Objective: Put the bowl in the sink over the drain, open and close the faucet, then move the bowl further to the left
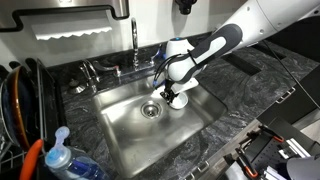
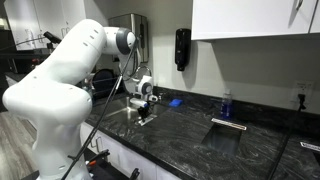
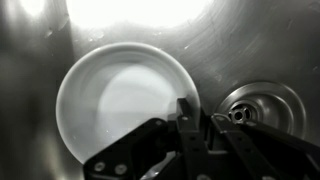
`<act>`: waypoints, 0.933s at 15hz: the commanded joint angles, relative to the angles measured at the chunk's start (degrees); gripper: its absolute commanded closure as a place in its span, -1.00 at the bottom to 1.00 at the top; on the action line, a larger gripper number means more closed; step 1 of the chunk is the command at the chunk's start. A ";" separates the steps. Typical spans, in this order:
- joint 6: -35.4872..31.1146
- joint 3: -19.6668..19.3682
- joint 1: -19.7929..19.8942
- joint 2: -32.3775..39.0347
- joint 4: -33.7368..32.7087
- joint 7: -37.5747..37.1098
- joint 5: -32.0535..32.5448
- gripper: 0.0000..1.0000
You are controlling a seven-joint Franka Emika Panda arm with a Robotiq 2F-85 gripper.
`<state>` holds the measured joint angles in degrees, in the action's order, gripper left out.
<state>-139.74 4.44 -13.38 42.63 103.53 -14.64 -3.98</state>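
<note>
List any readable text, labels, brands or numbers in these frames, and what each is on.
No text can be read in any view.
Blue-capped bottle: any label is too small and blurred to read.
Black wall dispenser: no legible marking at this size.
Bowl: plain, no print visible in the wrist view.
Drain: no stamp or lettering that can be made out.
</note>
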 commanded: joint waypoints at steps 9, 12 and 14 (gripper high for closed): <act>-0.64 0.67 -5.54 -1.41 -2.06 2.33 8.73 0.96; -0.60 1.37 -6.70 -1.47 -2.33 3.55 9.71 0.96; -1.05 1.72 -7.47 -1.34 -2.68 4.40 10.47 0.96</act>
<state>-139.98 5.70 -20.27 41.69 101.15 -12.38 5.05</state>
